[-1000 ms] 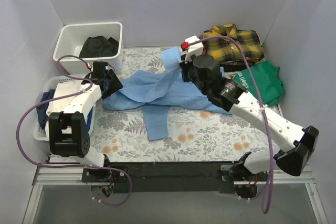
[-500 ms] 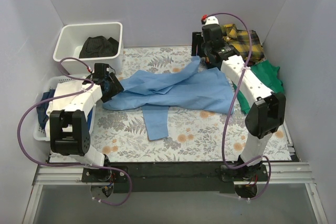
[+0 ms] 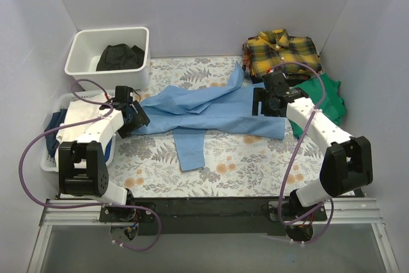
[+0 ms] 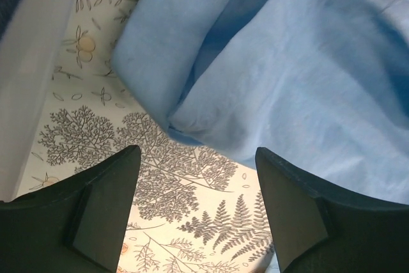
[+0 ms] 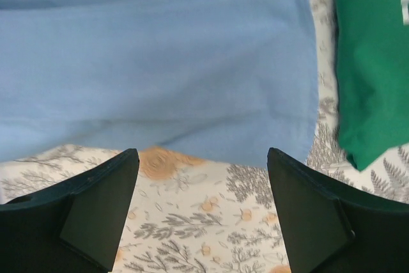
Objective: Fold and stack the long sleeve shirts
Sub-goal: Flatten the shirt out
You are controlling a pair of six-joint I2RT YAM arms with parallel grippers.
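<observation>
The light blue long sleeve shirt (image 3: pixel 211 108) lies spread across the middle of the table, one sleeve trailing toward the front (image 3: pixel 190 148). The yellow-and-black plaid long sleeve shirt (image 3: pixel 281 52) sits folded at the back right. My left gripper (image 3: pixel 137 119) is at the blue shirt's left end, open, its fingers (image 4: pixel 108 183) straddling bare tablecloth just short of the cloth folds (image 4: pixel 307 75). My right gripper (image 3: pixel 261 102) hovers over the shirt's right end, open and empty; the right wrist view shows the shirt's edge (image 5: pixel 192 81) ahead of the gripper (image 5: pixel 203 155).
A green T-shirt (image 3: pixel 324 97) lies at the right, close beside the blue shirt (image 5: pixel 374 62). A white bin (image 3: pixel 80 46) at the back left holds a black garment (image 3: pixel 119 57). A white basket (image 3: pixel 50 158) with clothes stands at the left edge.
My right gripper has opened and let the blue shirt drop flat, then swung from the back down to the shirt's right end. The left gripper has opened a little wider.
</observation>
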